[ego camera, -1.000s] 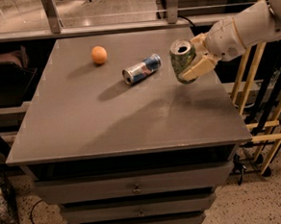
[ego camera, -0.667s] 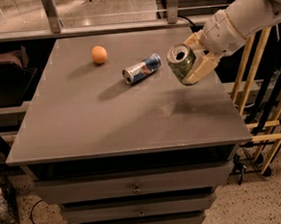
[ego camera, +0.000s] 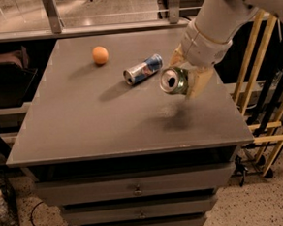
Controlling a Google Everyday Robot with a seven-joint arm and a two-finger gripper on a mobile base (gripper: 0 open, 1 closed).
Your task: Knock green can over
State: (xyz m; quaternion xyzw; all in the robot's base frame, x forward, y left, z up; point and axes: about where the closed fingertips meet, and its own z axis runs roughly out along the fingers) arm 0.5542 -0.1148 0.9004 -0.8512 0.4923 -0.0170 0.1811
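My gripper point(ego camera: 186, 77) is clamped on the green can point(ego camera: 174, 80), tipped up in the air near the right edge of the table point(ego camera: 84, 133). Open room lies in front and left.

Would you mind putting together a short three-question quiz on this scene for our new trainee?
1. True or false: the green can stands upright on the table.
2. Multiple choice: the gripper is
A. over the right part of the table, closed on the green can
B. parked beyond the table's left edge, holding nothing
C. down by the floor
3. Fill in: the blue-and-silver can lies on its ____, between the orange ball and the green can.

Key
1. False: it is tipped over sideways and held off the surface, with its shadow on the tabletop below.
2. A
3. side
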